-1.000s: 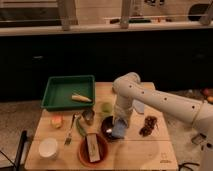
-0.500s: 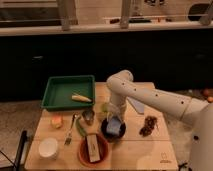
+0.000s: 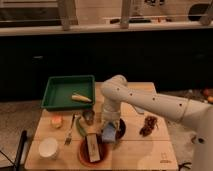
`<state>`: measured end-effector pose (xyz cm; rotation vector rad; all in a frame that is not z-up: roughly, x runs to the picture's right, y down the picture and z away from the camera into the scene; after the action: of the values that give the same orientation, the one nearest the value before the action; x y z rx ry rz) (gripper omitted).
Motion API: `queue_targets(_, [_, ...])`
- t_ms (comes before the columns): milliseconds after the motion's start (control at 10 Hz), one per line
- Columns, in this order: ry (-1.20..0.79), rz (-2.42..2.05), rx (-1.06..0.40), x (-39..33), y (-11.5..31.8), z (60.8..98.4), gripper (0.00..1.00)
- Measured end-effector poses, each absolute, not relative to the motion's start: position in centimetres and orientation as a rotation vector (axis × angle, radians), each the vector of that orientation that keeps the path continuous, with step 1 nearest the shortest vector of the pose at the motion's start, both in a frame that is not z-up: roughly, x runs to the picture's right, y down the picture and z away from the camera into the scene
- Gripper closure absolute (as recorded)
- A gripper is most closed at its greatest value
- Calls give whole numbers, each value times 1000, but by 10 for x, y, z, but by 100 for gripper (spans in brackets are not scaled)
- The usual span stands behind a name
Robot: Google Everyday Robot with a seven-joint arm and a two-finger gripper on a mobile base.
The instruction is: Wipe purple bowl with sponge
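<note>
The purple bowl (image 3: 120, 129) is a dark glossy bowl on the wooden table (image 3: 140, 150), right of the orange bowl, and is mostly hidden by the arm. The blue-grey sponge (image 3: 109, 132) is held in the gripper, over the bowl's left rim. My gripper (image 3: 110, 126) points down at the end of the white arm (image 3: 150, 102), right over the bowl's left side.
An orange-brown bowl (image 3: 94, 150) with a block in it stands front centre. A white bowl (image 3: 48, 147) is front left, a red-yellow apple (image 3: 56, 121) and a fork (image 3: 70, 131) behind it. A green tray (image 3: 69, 92) holds a banana. A dark brown item (image 3: 149, 125) lies right.
The arm has swung left. The gripper with the sponge has moved from the bowl's right side to its left rim.
</note>
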<state>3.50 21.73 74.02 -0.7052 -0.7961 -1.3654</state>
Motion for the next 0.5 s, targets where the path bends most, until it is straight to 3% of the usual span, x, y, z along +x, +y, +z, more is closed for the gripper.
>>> queue_targets(500, [-738,-1296,-705,86,207,744,98])
